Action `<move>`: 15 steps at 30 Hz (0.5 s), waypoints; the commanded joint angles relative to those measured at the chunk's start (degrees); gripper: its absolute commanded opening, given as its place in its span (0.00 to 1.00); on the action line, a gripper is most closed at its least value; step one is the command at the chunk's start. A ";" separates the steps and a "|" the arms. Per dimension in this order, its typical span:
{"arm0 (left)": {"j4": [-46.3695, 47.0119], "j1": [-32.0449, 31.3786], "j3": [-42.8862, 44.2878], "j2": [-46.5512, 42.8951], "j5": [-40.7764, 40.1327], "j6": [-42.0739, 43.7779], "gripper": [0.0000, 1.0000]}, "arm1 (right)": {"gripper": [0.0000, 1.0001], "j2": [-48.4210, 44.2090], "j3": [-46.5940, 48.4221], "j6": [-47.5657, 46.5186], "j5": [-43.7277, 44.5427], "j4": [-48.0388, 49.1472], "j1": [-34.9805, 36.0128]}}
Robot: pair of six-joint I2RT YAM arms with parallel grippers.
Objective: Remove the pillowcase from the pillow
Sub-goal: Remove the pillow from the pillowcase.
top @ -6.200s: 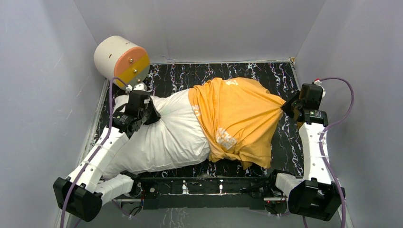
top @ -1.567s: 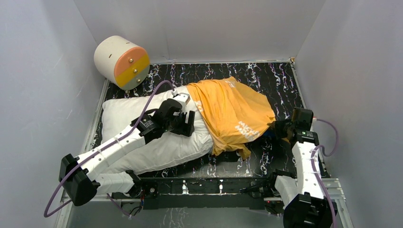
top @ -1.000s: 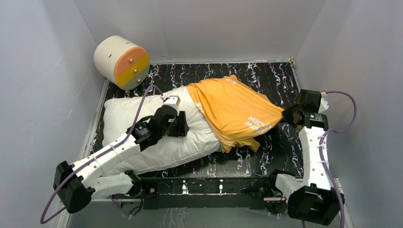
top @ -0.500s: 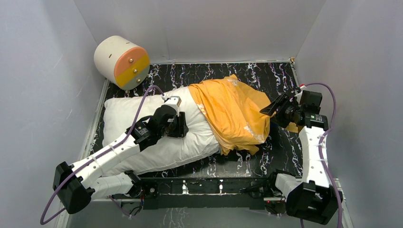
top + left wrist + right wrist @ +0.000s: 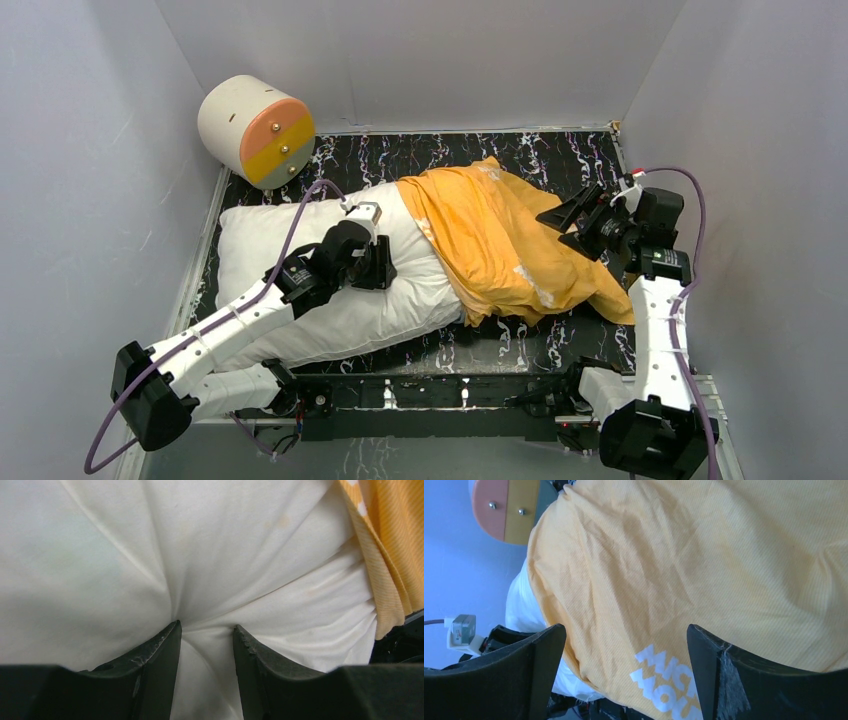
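Note:
The white pillow (image 5: 260, 235) lies across the black table, its right end still inside the orange-yellow pillowcase (image 5: 490, 240). My left gripper (image 5: 378, 268) presses down mid-pillow, just left of the pillowcase's edge. In the left wrist view it (image 5: 206, 626) is part open around a pinched fold of the pillow (image 5: 200, 555), with the pillowcase (image 5: 390, 555) at the right edge. My right gripper (image 5: 568, 222) hovers open over the pillowcase's slack right end. In the right wrist view it (image 5: 625, 630) holds nothing; the pillowcase (image 5: 674, 555) with white lettering lies beyond, and the pillow (image 5: 516, 605) shows at the left.
A cream cylinder (image 5: 255, 130) with an orange-yellow end stands at the back left corner, also in the right wrist view as the cylinder (image 5: 506, 507). The black marbled table (image 5: 450, 155) is boxed in by white walls. Purple cables loop off both wrists.
My right gripper has opened and let go of the pillowcase, whose right end has slumped onto the table. That gripper has moved back and leftward. The left gripper has moved rightward on the pillow.

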 commanded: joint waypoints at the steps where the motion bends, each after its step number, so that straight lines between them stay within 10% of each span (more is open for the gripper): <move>1: -9.19 0.83 -2.46 0.02 -1.56 1.06 0.42 | 0.98 -3.15 -5.24 10.89 4.48 18.63 0.07; 5: -9.34 0.83 -2.55 -0.17 -1.30 1.33 0.42 | 0.99 4.53 -5.20 18.88 1.37 27.81 1.56; 15: -7.86 0.83 -3.48 -1.42 2.36 2.68 0.40 | 0.99 30.79 18.48 28.07 41.68 10.24 18.44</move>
